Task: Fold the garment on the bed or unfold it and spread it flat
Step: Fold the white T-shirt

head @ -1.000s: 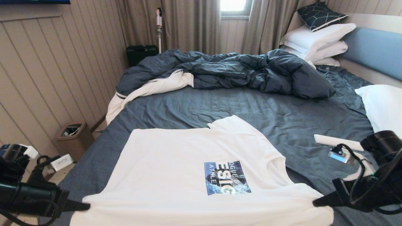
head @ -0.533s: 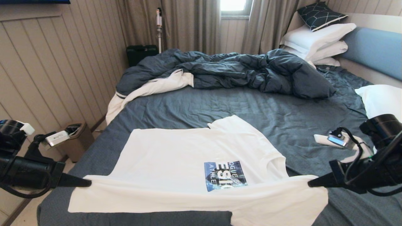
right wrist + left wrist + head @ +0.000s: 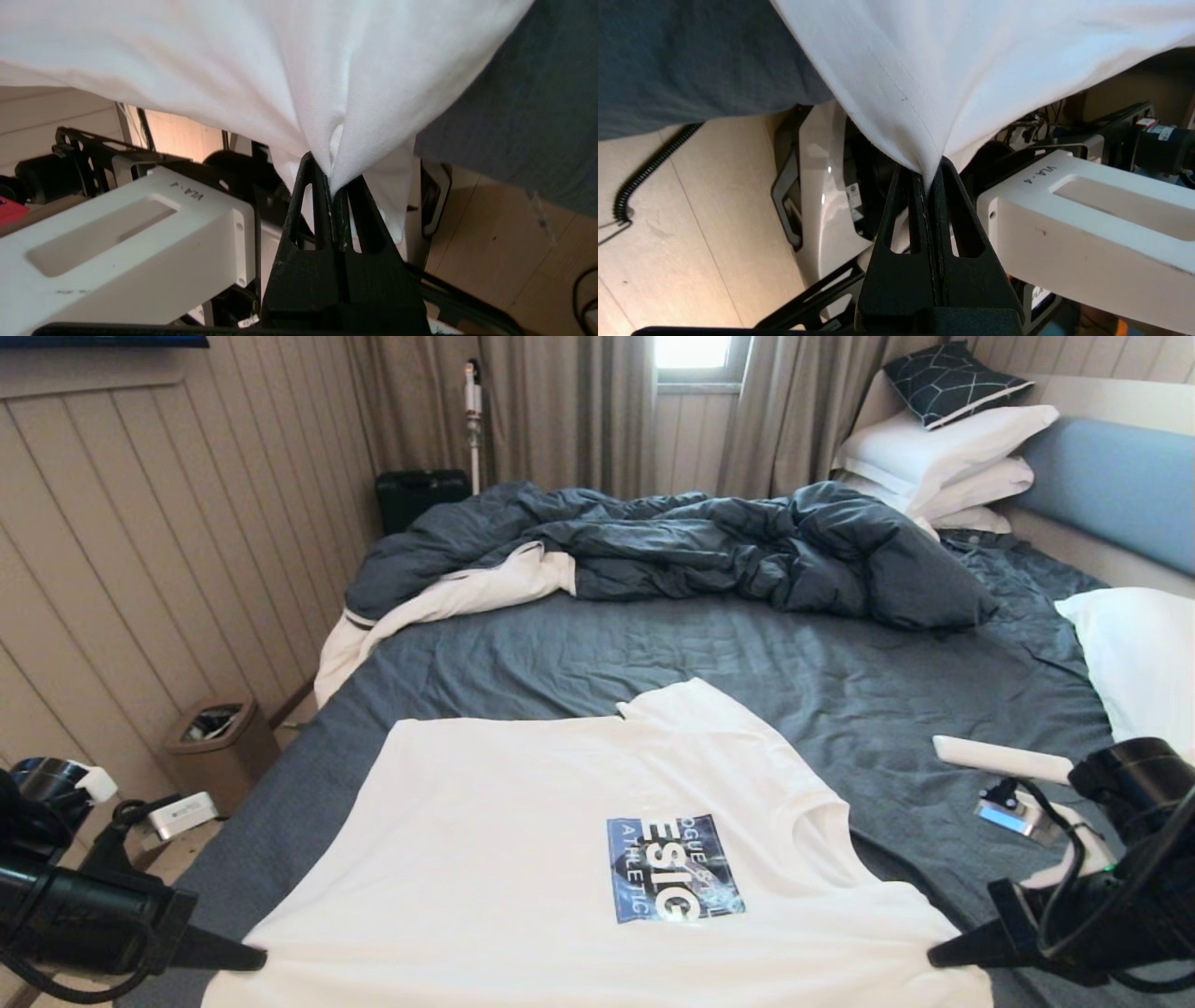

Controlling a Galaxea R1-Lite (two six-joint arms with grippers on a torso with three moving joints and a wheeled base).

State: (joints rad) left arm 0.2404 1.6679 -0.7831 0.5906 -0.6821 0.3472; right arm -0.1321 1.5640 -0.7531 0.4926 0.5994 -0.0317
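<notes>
Left pincer (image 3: pixel 264 959) pinching garment (image 3: pixel 523 840) at near-left corner, jaws pressed together on hem. Right pincer (image 3: pixel 931 956) doing same at near-right corner. Both sitting at bed (image 3: pixel 653 644) near edge; near hem stretching taut between them, hanging past edge. Shirt body lying ahead of both pincers, long axis running across bed, collar toward right, chest print (image 3: pixel 674 868) facing up. Arms equally near.

Around: remote (image 3: pixel 1004 759) near right edge, close to right arm; duvet (image 3: pixel 691 546) at far edge, pillow (image 3: pixel 1134 658) at right, both well apart. Judging nothing blocking path forward.
</notes>
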